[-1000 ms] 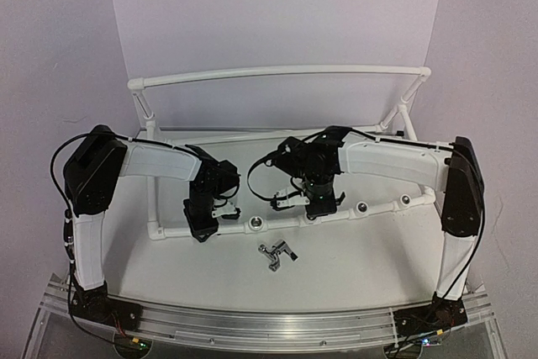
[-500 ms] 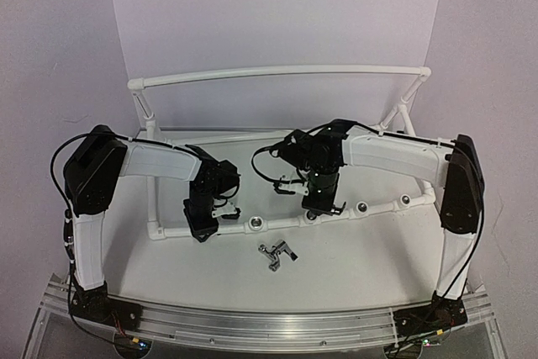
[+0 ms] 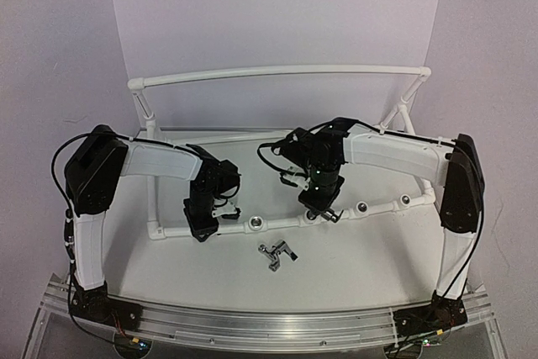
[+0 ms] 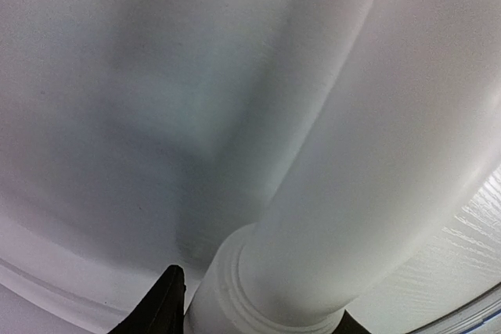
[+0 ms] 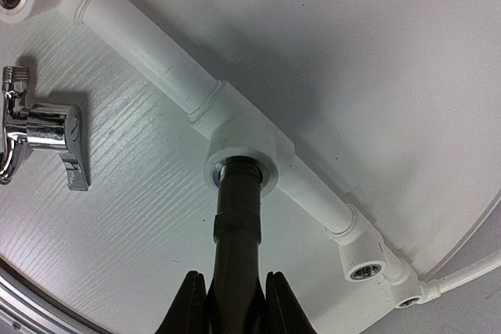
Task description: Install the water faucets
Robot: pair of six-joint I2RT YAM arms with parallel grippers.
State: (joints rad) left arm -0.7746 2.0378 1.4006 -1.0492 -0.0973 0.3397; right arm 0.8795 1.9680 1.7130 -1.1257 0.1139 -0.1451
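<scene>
One water faucet [image 5: 237, 217], dark and slim, stands with its threaded stem in a socket [image 5: 262, 163] of the white pipe frame [image 3: 286, 222]. My right gripper [image 5: 232, 279] is shut on its body from above; in the top view that gripper [image 3: 324, 210] hangs over the frame's front pipe. A second faucet [image 3: 277, 254] lies loose on the table in front of the frame, and looks shiny [image 5: 43, 134] in the right wrist view. My left gripper [image 3: 202, 229] is shut around the front pipe [image 4: 329, 193] near its left end, one black fingertip [image 4: 166, 299] on each side.
Empty silver-ringed sockets sit along the front pipe [image 3: 255, 224], [image 3: 361, 207], [image 3: 405, 200]. The frame's tall back rail [image 3: 277, 73] arches behind both arms. An aluminium rail [image 3: 269, 325] runs along the near table edge.
My right wrist has turned over the socket with the faucet in its jaws, and its cable has swung round. The left arm and the loose faucet have not moved.
</scene>
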